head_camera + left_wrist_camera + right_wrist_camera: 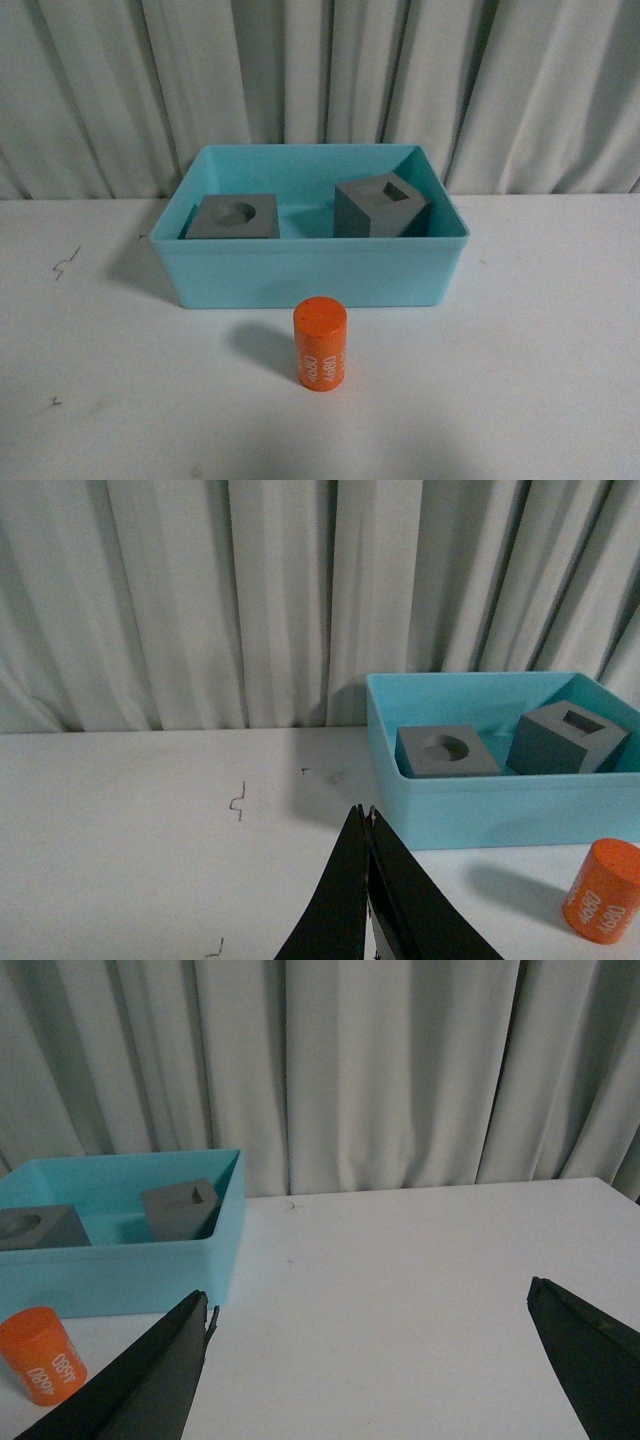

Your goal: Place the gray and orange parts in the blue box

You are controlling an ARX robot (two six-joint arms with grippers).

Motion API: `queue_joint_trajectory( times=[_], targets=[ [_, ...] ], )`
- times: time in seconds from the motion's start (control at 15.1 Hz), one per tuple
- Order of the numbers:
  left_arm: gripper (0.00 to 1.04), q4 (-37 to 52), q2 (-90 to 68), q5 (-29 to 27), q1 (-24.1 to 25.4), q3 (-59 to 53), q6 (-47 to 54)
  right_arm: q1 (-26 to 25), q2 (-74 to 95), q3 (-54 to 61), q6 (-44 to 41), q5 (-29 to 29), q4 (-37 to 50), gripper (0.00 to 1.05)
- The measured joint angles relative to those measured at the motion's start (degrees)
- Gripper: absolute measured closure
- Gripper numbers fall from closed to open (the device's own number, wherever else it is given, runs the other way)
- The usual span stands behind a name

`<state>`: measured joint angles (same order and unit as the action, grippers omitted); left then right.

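The blue box (310, 275) stands on the white table in the middle of the front view. Inside it lie two gray cubes: one with a round recess (233, 217) on the left, one with a square recess (381, 208) tilted on the right. The orange cylinder (320, 343) stands upright on the table just in front of the box. Neither arm appears in the front view. My left gripper (365, 812) is shut and empty, left of the box (500, 805) and the cylinder (603, 891). My right gripper (370, 1295) is open over bare table, right of the box (120, 1275) and cylinder (40, 1355).
A pale pleated curtain (320, 80) hangs close behind the table's far edge. Small dark marks (65, 262) dot the white tabletop left of the box.
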<state>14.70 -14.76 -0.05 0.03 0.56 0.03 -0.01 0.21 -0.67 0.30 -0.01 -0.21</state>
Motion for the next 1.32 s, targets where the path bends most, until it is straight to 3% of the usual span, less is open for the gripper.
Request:
queue_joint_trajectory(
  times=[0.33, 0.4, 0.46, 0.79, 1.32],
  targets=[
    [1.03, -5.4, 5.4, 0.0, 0.0, 0.0, 0.0, 0.0, 0.0, 0.0, 0.0, 0.0, 0.0, 0.06],
    [1.03, -13.3, 10.3, 0.1, 0.0, 0.0, 0.0, 0.0, 0.0, 0.0, 0.0, 0.0, 0.0, 0.06],
    [1.03, -14.8, 14.4, 0.0, 0.0, 0.0, 0.0, 0.0, 0.0, 0.0, 0.0, 0.0, 0.0, 0.06],
    [1.03, -14.9, 14.5, 0.0, 0.0, 0.0, 0.0, 0.0, 0.0, 0.0, 0.0, 0.0, 0.0, 0.06],
    [0.08, -14.9, 14.5, 0.0, 0.0, 0.0, 0.0, 0.0, 0.0, 0.0, 0.0, 0.0, 0.0, 0.06]
  ],
)
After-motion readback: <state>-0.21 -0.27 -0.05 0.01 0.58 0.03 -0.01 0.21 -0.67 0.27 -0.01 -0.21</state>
